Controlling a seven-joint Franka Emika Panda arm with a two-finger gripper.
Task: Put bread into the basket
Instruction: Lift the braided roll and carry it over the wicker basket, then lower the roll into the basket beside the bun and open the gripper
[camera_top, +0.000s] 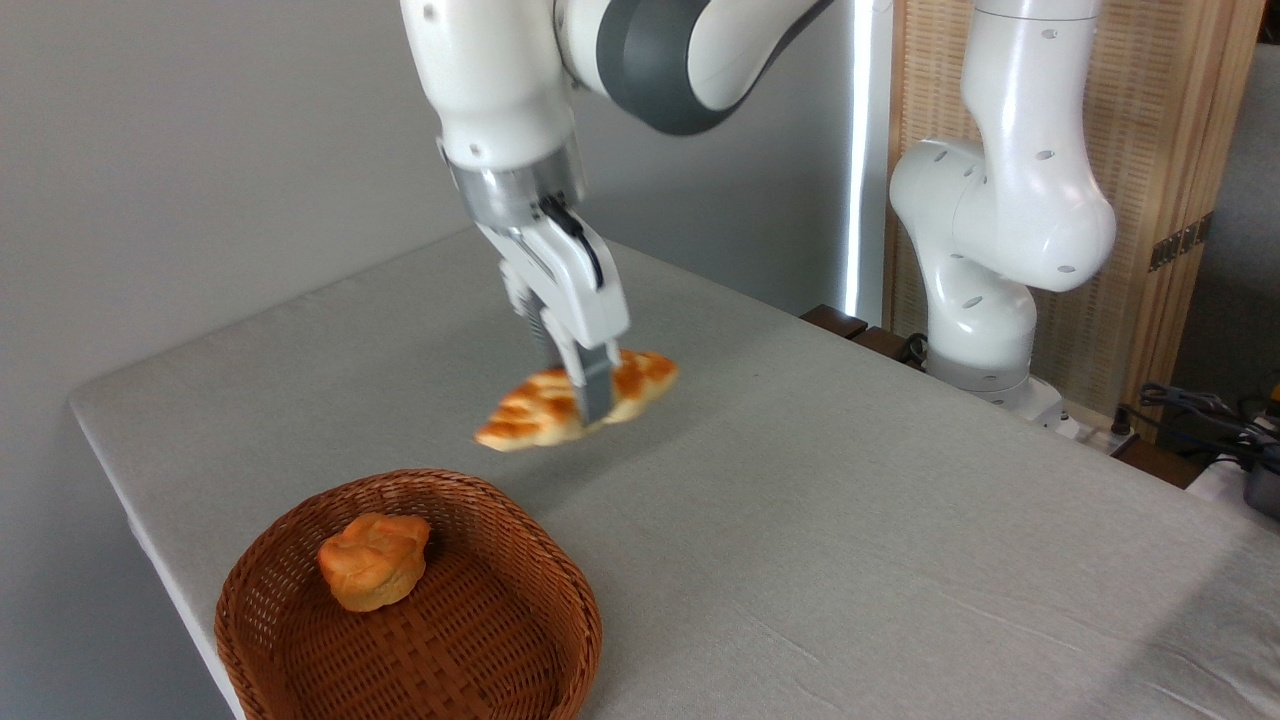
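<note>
Got my claw (588, 388) clamped across the middle of the bread (575, 400) — it's in the air just behind the basket (560, 560), so only the drop-in's left.

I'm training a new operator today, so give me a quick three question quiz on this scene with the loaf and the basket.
1. True or false: the loaf lies flat on the table.
2. What already sits in the basket? A) a bun B) an apple C) nothing
3. Fill in: the claw grips the loaf near its ____.

Key
1. False: the claw holds it, and it looks lifted and tilted above the table.
2. A: one bun sits in the basket, toward its left side.
3. Middle: both ends stick out on either side of the fingers.
</note>
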